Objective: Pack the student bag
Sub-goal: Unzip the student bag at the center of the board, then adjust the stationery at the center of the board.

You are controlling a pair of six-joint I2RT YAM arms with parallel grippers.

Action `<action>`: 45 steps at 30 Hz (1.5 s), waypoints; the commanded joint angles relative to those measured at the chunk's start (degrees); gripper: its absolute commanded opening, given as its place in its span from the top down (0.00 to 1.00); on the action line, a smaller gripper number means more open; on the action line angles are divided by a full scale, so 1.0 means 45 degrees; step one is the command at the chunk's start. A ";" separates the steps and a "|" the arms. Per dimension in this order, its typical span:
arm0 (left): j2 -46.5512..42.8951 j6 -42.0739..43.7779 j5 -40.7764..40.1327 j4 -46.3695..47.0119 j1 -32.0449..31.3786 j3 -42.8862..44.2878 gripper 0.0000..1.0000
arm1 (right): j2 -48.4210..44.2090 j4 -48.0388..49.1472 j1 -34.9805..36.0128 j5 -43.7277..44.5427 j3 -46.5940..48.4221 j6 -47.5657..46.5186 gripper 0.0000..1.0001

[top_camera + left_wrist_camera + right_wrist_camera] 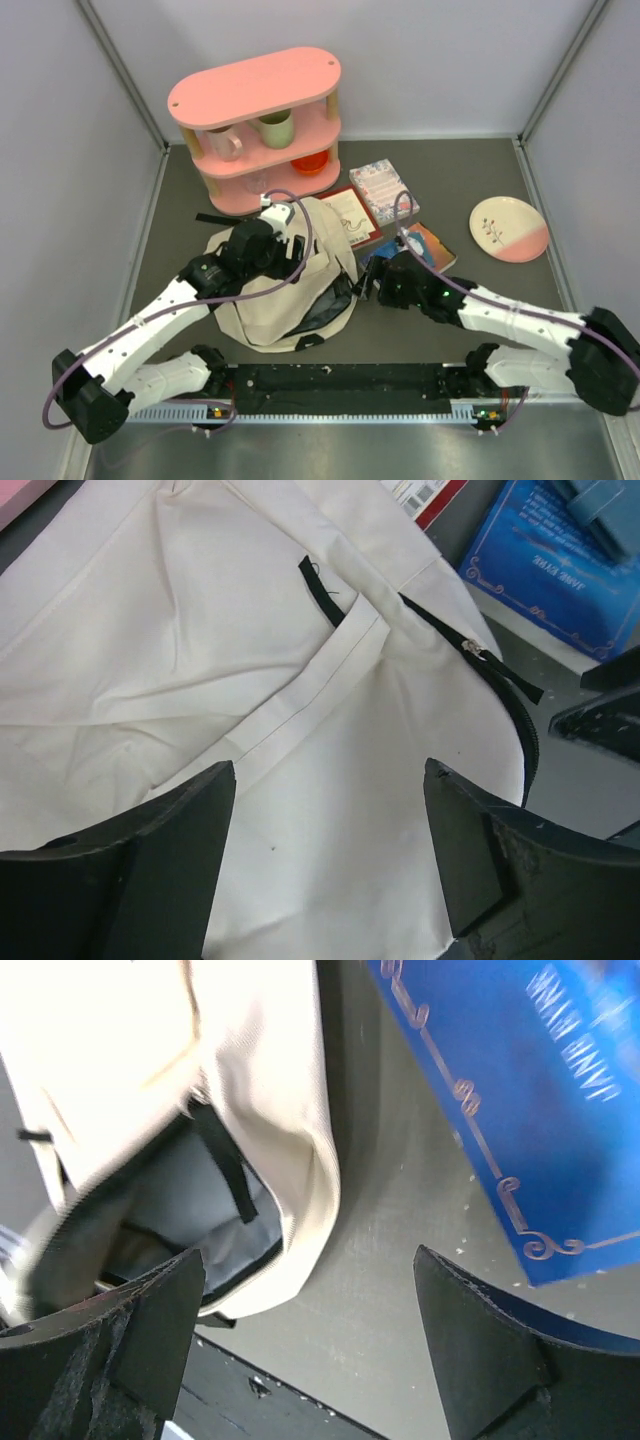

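Observation:
The cream student bag (285, 295) lies in the middle of the table, its zipper open on the right side, showing a grey lining (190, 1230). My left gripper (285, 228) hovers over the bag's top, open and empty; in the left wrist view (330, 830) cream fabric (200, 630) and the dark zipper (500, 675) fill the frame. My right gripper (372, 280) is open and empty just right of the bag's opening, above bare table (380, 1290). A blue book (385, 250) lies close beside it and also shows in the right wrist view (540, 1090).
A pink shelf (262, 125) with cups stands at the back. A red-edged book (350, 215), a patterned box (382, 185) and a colourful book (435, 245) lie right of the bag. A pink-and-white plate (509, 229) sits far right. A black rail (340, 385) runs along the near edge.

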 commanded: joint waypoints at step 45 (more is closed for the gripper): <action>0.3343 -0.1226 0.4200 0.3179 -0.0113 0.1542 0.20 | 0.2849 -0.4210 -0.6589 -0.0081 0.5892 -0.7913 0.06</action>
